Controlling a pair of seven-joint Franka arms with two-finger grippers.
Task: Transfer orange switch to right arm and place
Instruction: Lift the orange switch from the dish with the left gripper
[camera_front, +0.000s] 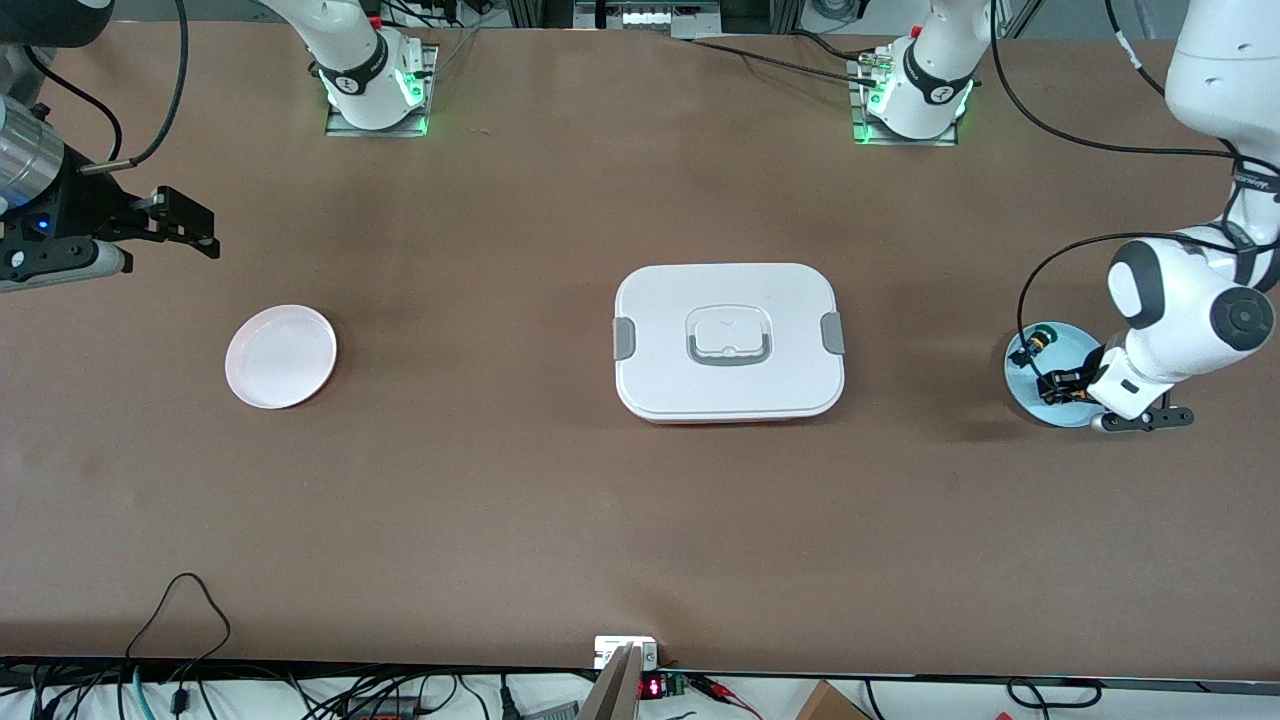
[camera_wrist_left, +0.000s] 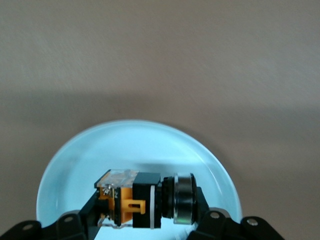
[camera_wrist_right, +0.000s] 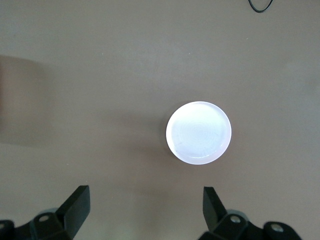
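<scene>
While the right tool (camera_front: 185, 228) is waiting with its fingers spread wide, up in the air toward the right arm's end of the tabletop (camera_front: 500, 480), the left tool (camera_front: 1068, 385) is reaching down over the pale blue dish (camera_front: 1022, 385) at the left arm's end. Its black linkage fingers (camera_wrist_left: 207, 220) are closing around the orange switch (camera_wrist_left: 145, 199), one at each end of the body, and the left wrist view is showing the switch lying on its side between them: clear terminal block and amber-orange band at one end, black body in the middle, a dark ribbed cap ring at the other. Whether the switch is resting on the dish or is lifted just clear of it cannot be told. A second small switch with a green cap (camera_front: 1040, 335) is sitting on the same dish, farther from the front camera than the left tool. Toward the right arm's end from the dish, a white lidded box (camera_front: 728, 342) with grey clips is lying in the middle of the tabletop, and well apart from it a white plate (camera_front: 281, 356) is sitting near the right tool.
</scene>
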